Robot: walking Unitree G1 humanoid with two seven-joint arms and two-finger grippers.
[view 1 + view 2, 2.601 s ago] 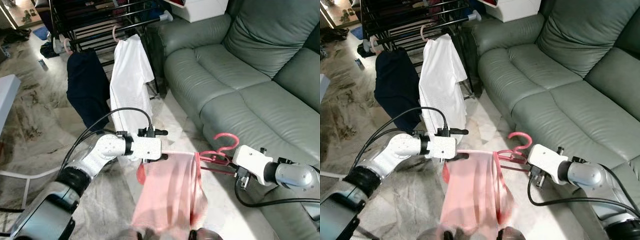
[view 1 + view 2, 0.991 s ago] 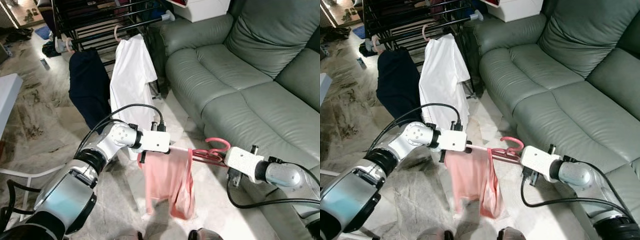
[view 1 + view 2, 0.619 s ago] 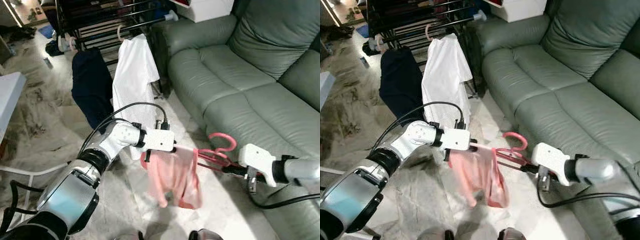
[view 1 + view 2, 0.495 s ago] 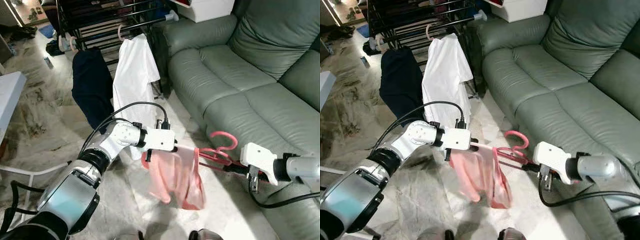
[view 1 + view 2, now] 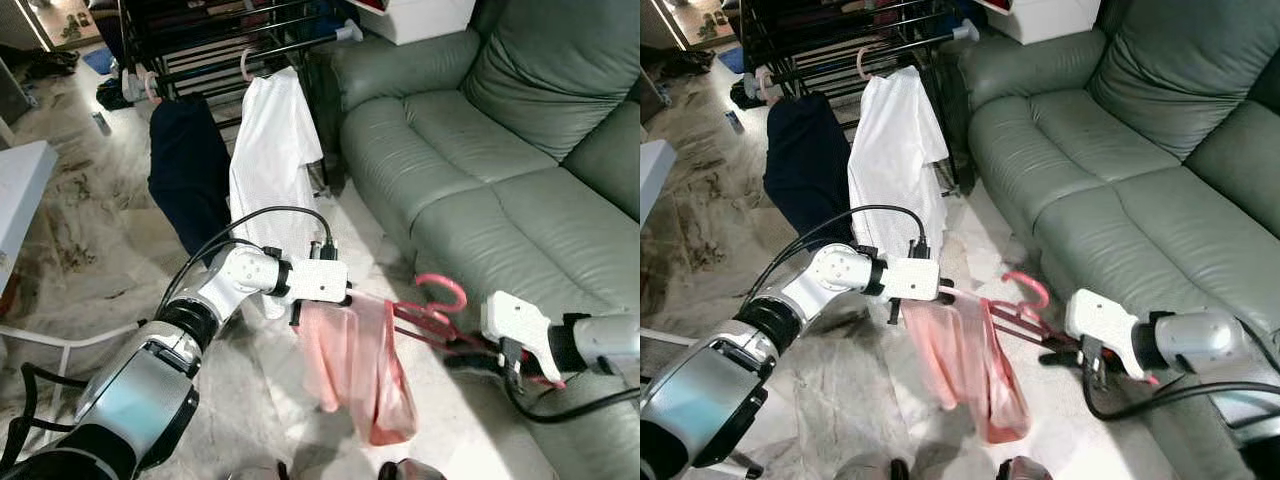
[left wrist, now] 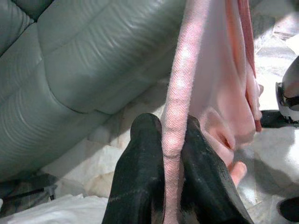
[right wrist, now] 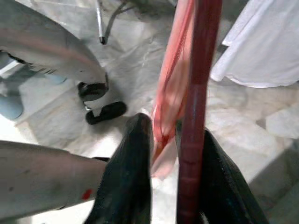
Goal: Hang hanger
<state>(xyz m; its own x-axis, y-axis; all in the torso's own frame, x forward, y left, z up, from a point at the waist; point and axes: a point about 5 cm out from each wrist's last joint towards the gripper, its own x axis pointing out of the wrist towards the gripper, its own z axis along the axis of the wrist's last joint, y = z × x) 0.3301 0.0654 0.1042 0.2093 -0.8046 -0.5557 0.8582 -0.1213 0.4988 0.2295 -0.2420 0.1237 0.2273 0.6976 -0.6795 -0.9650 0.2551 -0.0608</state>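
Observation:
A red-pink hanger (image 5: 440, 290) with a pink garment (image 5: 355, 370) draped on it is held low over the floor, between the sofa and the drying rack. My left gripper (image 5: 345, 293) is shut on the fabric-covered end of the hanger; in its wrist view the pink strip (image 6: 180, 84) runs between the black fingers (image 6: 140, 177). My right gripper (image 5: 1055, 350) is shut on the hanger's red bar (image 7: 198, 93) just below the hook. The hook points up and is free.
A black drying rack (image 5: 200, 50) stands ahead on the left, with a white shirt (image 5: 270, 150) and a dark garment (image 5: 190, 170) on hangers. A green leather sofa (image 5: 500, 150) is close on the right. A white table edge (image 5: 20, 190) is at far left. The floor is marble.
The pink garment has swung and now hangs longer. My right gripper has shifted sideways, tilting the hanger. Both grippers keep their hold.

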